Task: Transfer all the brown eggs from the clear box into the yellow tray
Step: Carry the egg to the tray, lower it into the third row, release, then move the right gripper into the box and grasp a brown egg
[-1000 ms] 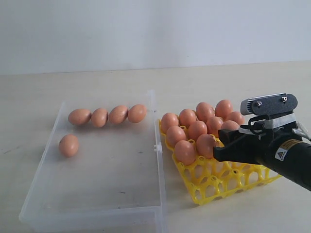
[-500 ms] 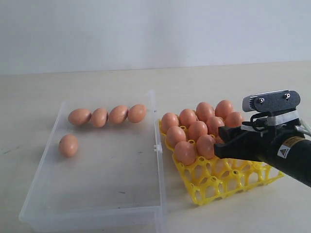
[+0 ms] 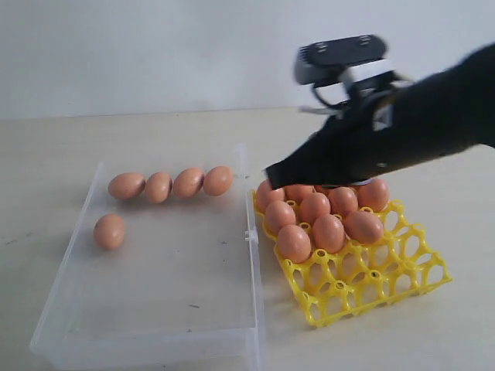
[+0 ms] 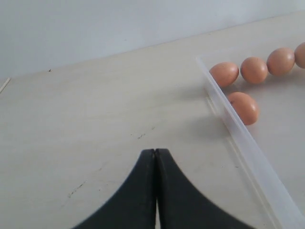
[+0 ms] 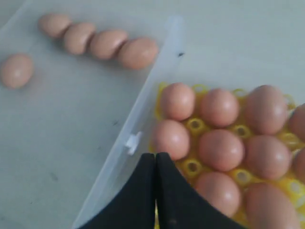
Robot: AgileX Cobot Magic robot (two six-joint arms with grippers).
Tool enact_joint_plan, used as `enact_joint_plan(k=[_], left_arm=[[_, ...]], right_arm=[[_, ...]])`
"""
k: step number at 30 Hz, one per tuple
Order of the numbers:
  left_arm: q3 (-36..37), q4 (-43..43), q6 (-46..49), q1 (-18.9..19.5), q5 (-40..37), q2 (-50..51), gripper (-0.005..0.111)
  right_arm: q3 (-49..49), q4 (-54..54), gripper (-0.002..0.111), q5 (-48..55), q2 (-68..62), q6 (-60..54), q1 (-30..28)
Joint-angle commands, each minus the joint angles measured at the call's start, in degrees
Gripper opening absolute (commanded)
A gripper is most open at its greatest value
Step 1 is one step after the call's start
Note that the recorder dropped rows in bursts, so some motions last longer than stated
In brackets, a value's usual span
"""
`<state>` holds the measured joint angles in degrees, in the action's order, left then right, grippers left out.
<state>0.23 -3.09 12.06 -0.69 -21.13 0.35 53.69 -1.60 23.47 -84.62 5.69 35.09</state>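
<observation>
Clear box (image 3: 155, 325) nearest; yellow tray (image 3: 363, 290) just beside its latch-side wall, far cups holding brown eggs (image 3: 329, 232). In the box: lone egg (image 3: 109, 230), then row of four (image 3: 173, 184) at the far wall. Right tool (image 3: 271, 176) pressed together, empty, above the tray's box-side corner. Left tool (image 4: 155, 151) pressed together, empty, over bare surface (image 4: 95, 119) outside the box.

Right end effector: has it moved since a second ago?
Yes. The right end effector has risen and swung left across the tray, its tip now near the box wall.
</observation>
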Motion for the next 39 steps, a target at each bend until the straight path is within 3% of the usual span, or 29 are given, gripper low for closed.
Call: enact_joint_plan(k=[1, 5, 9, 11, 23, 39], left_arm=[[-0.2, -0.4, -0.3, 0.1, 0.5, -0.3, 0.000], [-0.2, -0.4, -0.3, 0.1, 0.5, -0.3, 0.000], [-0.2, -0.4, -0.3, 0.1, 0.5, -0.3, 0.000], [-0.2, -0.4, -0.3, 0.1, 0.5, -0.3, 0.000], [-0.2, -0.4, -0.3, 0.1, 0.5, -0.3, 0.000], [-0.2, -0.4, -0.3, 0.1, 0.5, -0.3, 0.000]], right_arm=[[12.7, -6.6, 0.003, 9.7, -12.9, -7.2, 7.2], [23.5, -11.7, 0.022, 10.1, -23.0, -7.4, 10.6], [34.8, -16.1, 0.050, 10.6, -33.9, -6.9, 11.6], [40.7, -16.7, 0.056, 11.3, -38.8, -4.4, 11.6], [70.1, -15.4, 0.057, 26.7, -57.8, 4.2, 11.5], [74.7, -15.1, 0.058, 27.8, -62.7, 4.8, 11.5]])
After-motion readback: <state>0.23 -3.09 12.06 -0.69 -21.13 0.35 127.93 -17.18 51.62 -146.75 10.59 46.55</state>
